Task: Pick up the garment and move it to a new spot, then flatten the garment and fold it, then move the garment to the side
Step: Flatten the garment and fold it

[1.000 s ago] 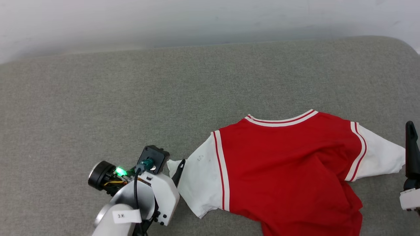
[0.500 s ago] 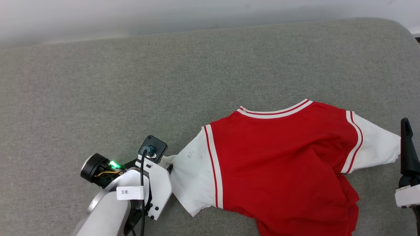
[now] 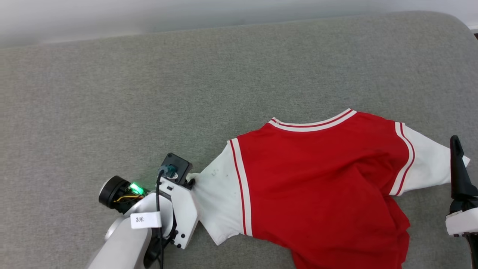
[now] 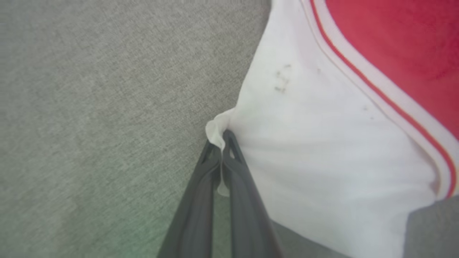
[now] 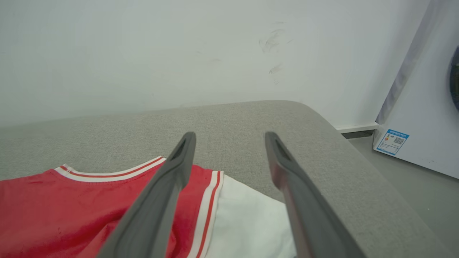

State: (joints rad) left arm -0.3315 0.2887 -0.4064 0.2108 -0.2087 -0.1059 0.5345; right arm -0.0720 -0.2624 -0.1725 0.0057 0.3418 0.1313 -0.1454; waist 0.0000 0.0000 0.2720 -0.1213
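The garment point(image 3: 317, 179) is a red T-shirt with white sleeves, lying rumpled on the grey cushion at the right of the head view, plain side up. My left gripper point(image 4: 222, 141) is shut on the tip of its left white sleeve point(image 4: 322, 143), with a fold of cloth pinched between the fingers. In the head view that gripper point(image 3: 191, 183) sits at the sleeve's edge. My right gripper point(image 5: 229, 138) stands open above the other white sleeve point(image 5: 247, 222), near the cushion's right edge, holding nothing; one of its dark fingers point(image 3: 457, 168) shows in the head view.
The grey cushion point(image 3: 149, 93) stretches far left and back, its rounded right edge point(image 5: 340, 143) close to my right gripper. A white wall point(image 5: 179, 53) runs behind it. A white appliance point(image 5: 423, 107) stands on the floor to the right.
My left gripper moved onto the sleeve tip and closed on it. The head camera tilted, shifting the whole picture. The right gripper stayed open.
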